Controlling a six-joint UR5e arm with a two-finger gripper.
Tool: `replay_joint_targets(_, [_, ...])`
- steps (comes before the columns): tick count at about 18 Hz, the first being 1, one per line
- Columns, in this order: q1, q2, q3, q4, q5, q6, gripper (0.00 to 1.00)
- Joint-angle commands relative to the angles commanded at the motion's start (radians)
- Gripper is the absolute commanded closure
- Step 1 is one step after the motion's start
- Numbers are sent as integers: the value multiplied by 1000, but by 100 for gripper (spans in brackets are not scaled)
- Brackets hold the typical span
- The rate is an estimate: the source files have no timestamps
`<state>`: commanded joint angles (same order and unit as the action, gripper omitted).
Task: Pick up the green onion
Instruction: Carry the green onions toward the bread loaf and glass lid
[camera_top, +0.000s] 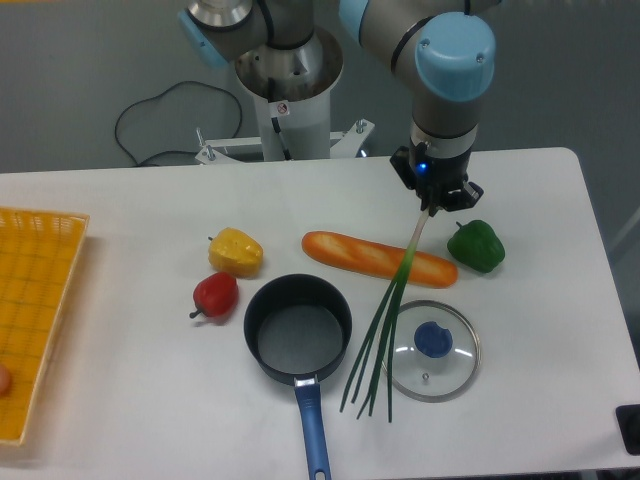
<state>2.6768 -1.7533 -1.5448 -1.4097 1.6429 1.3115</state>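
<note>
The green onion hangs in the air from its pale stem end, its dark green stalks slanting down and left across the baguette and the rim of the glass lid. My gripper is shut on the whitish stem, above the table's back right part, just beyond the baguette's right half. The stalk tips fan out near the pot's handle.
A green bell pepper sits right of the gripper. A black pot with a blue handle stands centre front. A yellow pepper and a red pepper lie to its left. A yellow basket is at the left edge.
</note>
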Motion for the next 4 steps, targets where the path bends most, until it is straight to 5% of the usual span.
replay_joint_targets(4, [3,-2,8,-15,0,0,98])
